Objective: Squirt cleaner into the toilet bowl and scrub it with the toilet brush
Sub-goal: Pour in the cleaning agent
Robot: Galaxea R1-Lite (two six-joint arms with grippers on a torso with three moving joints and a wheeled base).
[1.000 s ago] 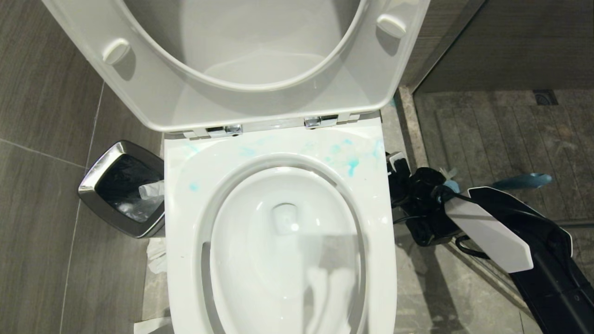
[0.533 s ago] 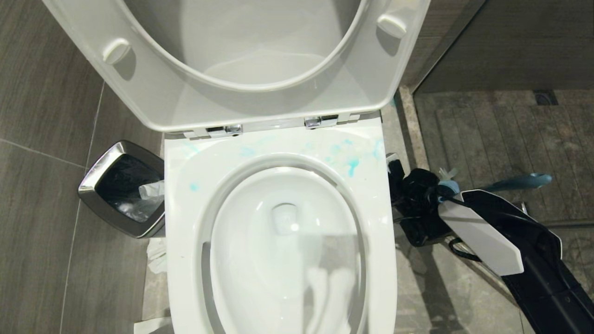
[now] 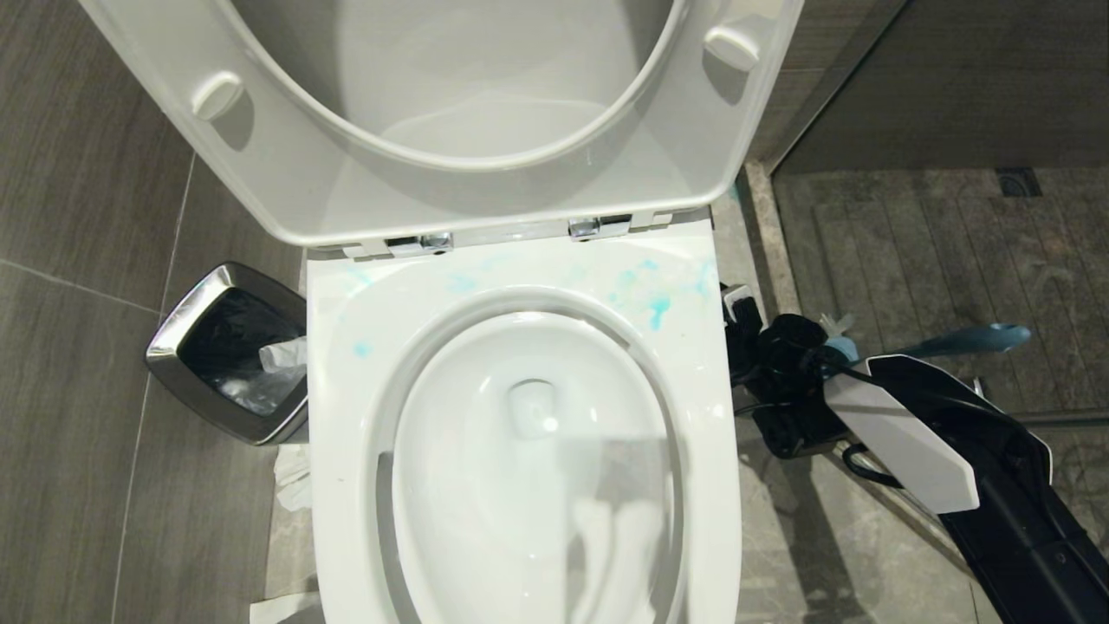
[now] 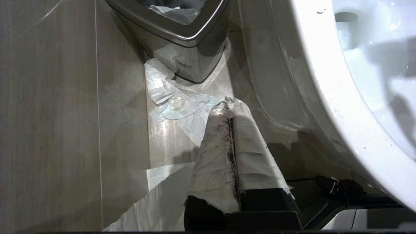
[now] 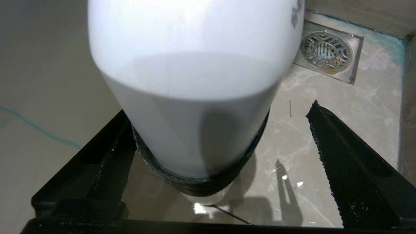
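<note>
The white toilet bowl (image 3: 342, 451) stands with seat and lid raised. Turquoise cleaner (image 3: 658, 308) is splashed on its back rim. My right gripper (image 3: 747, 347) hangs low by the bowl's right side. In the right wrist view it (image 5: 219, 109) is open around a white rounded container (image 5: 195, 65) with a black band on the floor. One finger is close to it and the other stands apart. Behind that arm shows the slate-blue handle of the toilet brush (image 3: 970, 338), its head hidden. My left gripper (image 4: 227, 102) is shut, wrapped in white, and sits low outside the bowl (image 4: 325, 81).
A steel-rimmed black bin (image 3: 225, 347) stands left of the toilet, with crumpled tissue (image 4: 175, 100) on the floor beside it. A stone threshold (image 3: 767, 234) separates the shower floor on the right. A floor drain (image 5: 326, 52) lies just beyond the white container.
My right forearm has edged slightly toward the toilet, and the gripper stays at the same spot beside the bowl. Nothing else differs.
</note>
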